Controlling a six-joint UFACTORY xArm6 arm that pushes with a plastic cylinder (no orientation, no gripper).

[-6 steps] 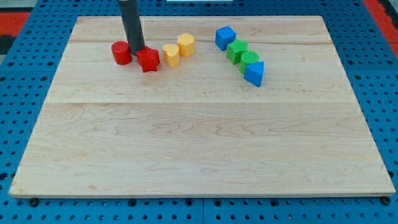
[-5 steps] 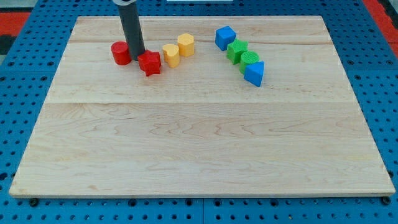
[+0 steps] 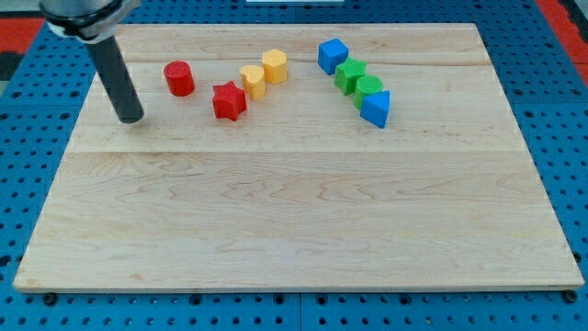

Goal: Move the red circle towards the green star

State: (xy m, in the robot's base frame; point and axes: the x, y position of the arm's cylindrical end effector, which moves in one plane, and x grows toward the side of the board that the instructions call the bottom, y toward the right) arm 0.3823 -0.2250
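While my tip (image 3: 131, 119) rests on the bench (image 3: 294, 211) near the view's left edge, it touches no block; the rod rises from it toward the view's top left. As a plain rod it has nothing to clench or release, and it holds nothing.

Up and to the view's right of my tip, near but clearly apart, stands the red circle (image 3: 179, 78), a short upright cylinder. Bare wood shows between it and the rod on every side I can see.

Further to the view's right of my tip, and slightly lower than the red circle, sits the red star (image 3: 229, 101). Beyond that come two yellow blocks just beside each other: the yellow heart-like block (image 3: 253, 81), whose shape I cannot make out for certain, and the yellow hexagon (image 3: 274, 66) a little higher and to the right.

Well apart from my tip, far across toward the view's right, a slanting row of four blocks runs down and rightward: the blue cube (image 3: 333, 55) at the top, then the green star (image 3: 350, 74), then the green round block (image 3: 369, 89), then the blue triangle (image 3: 375, 108) at the bottom. These four sit touching or very nearly touching. The red circle lies between my tip and that row, much nearer my tip.
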